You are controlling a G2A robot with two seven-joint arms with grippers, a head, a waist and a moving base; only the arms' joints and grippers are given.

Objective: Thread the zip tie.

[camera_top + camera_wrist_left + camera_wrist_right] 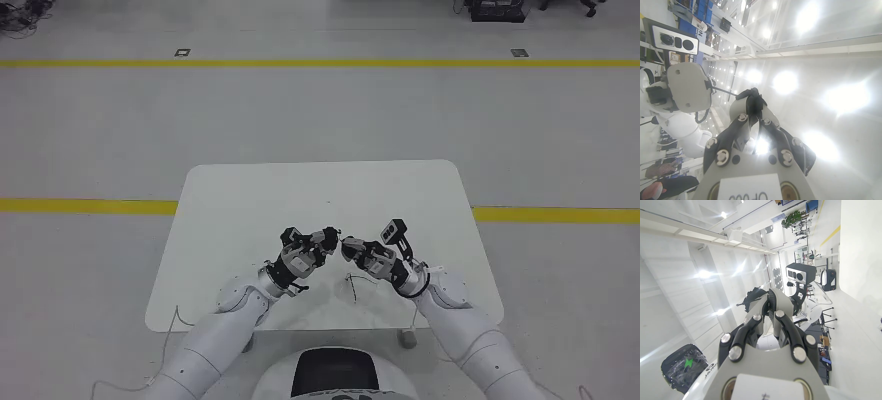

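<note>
**Ana:** What do you see from the top?

**Ben:** A white table (400,190). The left gripper (322,240) and the right gripper (352,247) meet tip to tip over the near middle of it. The left one is on the left.

**Ana:** Where is the zip tie?

**Ben:** The zip tie (352,288) is a thin black string. It goes across between the two tips. Another thin dark thing lies on the table on the near side, by the right gripper. From up here I cannot tell how tight the fingers are.

**Ana:** And from the left wrist?

**Ben:** The left gripper (753,96) is pinched all the way closed. Its black fingertips (751,93) squeeze the zip tie (723,90). One bit runs back between the fingers toward the wrist. The other bit goes straight across to the right gripper (709,87), which is just beside it. There it slips into the thin crack between the white fingers.

**Ana:** So both have it?

**Ben:** Yes. Each one pinches the same zip tie.

**Ana:** And from the right wrist?

**Ben:** The right gripper (766,299) is closed too, with just a thin slit between its pads. The zip tie (739,304) is a thin black line coming out of that slit. It goes to the left gripper (752,294), a dark lump right beside the tip. A small end pokes out past it.
</note>
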